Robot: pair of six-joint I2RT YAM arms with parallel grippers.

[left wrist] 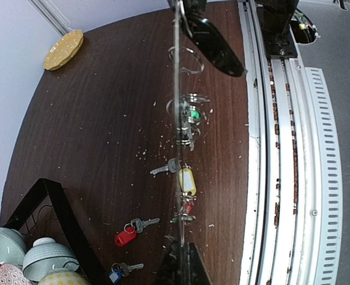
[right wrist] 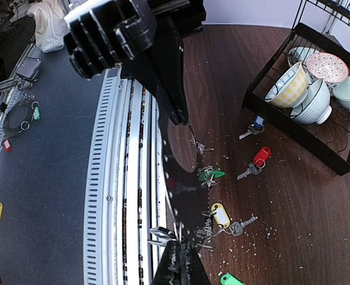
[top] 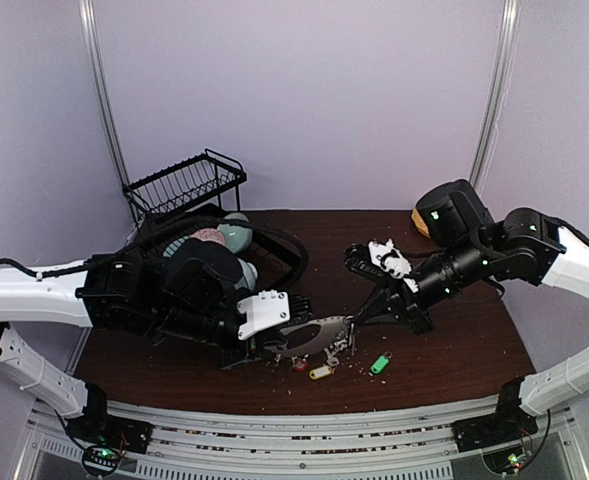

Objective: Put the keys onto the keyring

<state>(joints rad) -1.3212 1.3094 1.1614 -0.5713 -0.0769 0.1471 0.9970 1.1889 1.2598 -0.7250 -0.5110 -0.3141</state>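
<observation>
Left fingers (left wrist: 183,267) clenched on one end of keyring (top: 309,335), which is held on edge well above table (top: 454,340). Right fingers (right wrist: 177,264) clamped on its other end. Yellow key (left wrist: 186,181) and green key (left wrist: 192,113) sit right at keyring; can't tell which are threaded. Red key (left wrist: 127,236) and blue key (left wrist: 116,273) lie loose between keyring and rack (left wrist: 68,231). Judgement: hold the left grip steady and free the right fingers for the red key. Pinch it by the tag and don't jolt the hung keys off.
</observation>
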